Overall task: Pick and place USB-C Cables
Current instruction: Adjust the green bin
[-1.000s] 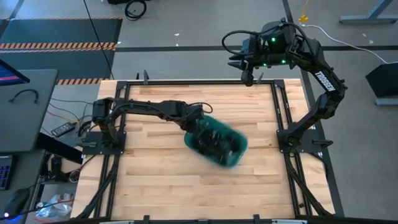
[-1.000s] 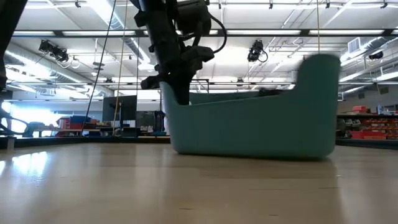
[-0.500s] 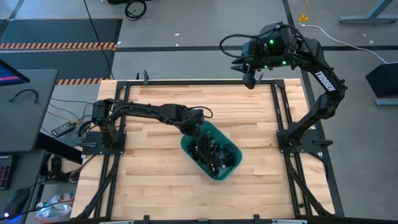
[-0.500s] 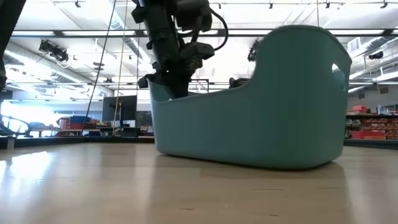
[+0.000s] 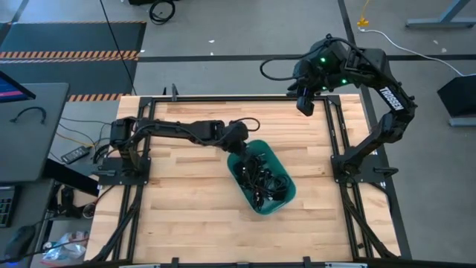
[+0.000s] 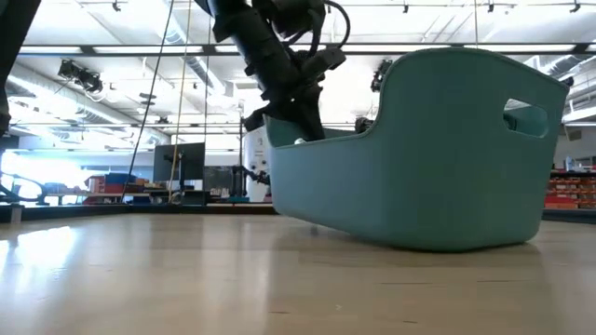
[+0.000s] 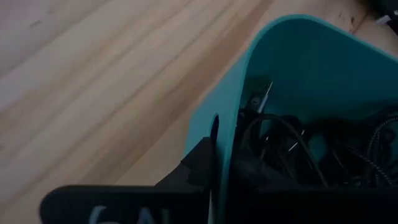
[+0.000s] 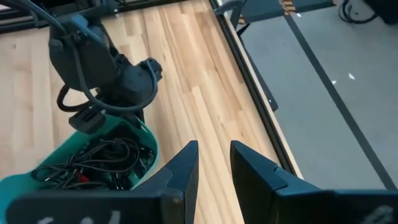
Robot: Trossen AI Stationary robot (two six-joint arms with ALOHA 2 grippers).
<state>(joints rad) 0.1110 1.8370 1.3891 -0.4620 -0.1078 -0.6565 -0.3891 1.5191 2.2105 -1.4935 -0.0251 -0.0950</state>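
Gripping the rim of the teal tub [image 5: 286, 195] with my left gripper [image 5: 239, 141], I have one finger [image 7: 202, 163] outside the wall and the other inside it, the thin plastic edge pinched between them, as the left wrist view shows. The tub sits near the middle of the wooden worktop [image 5: 178, 208], slightly to the right, lying diagonally with its far-left corner at my left fingers. In the low view one side of the tub [image 6: 438, 158] looks lifted a little off the worktop, though from that level angle I cannot be sure.

The USB-C cables [image 5: 260, 177] are all inside the tub, a tangled heap of thin black cords filling its floor. The right wrist view shows the same heap [image 8: 93, 163], with a small touch of red among the black loops.

My right gripper [image 5: 303, 100] hangs in the air over the far edge of the worktop, right of centre and well apart from the tub. Its fingers [image 8: 180, 168] stand parted with a clear gap between them, and nothing is held there.
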